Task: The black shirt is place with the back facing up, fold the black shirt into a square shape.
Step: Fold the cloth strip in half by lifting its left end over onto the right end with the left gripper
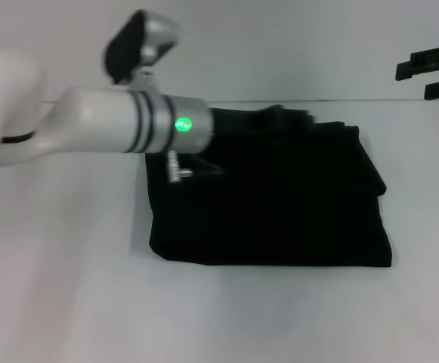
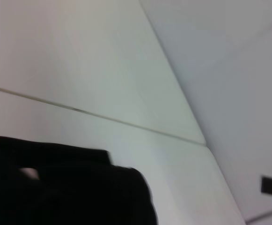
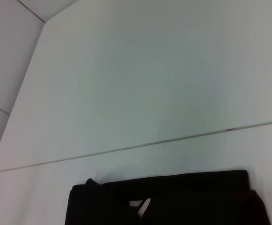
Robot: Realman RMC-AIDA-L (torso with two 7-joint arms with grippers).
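Our left gripper (image 1: pixel 279 117) reaches over the far edge of the black shirt (image 1: pixel 272 204), around 12 o'clock on the folded bundle; we cannot tell whether its fingers are parted. If it drags on leaving, we judge the top layer could slide and spoil the near-square shape. The right gripper (image 1: pixel 434 69) hangs at 2 o'clock, well apart, fingers apparently spread.

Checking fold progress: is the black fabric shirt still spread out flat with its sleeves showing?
No, the black shirt lies folded into a compact, roughly square bundle on the white table.
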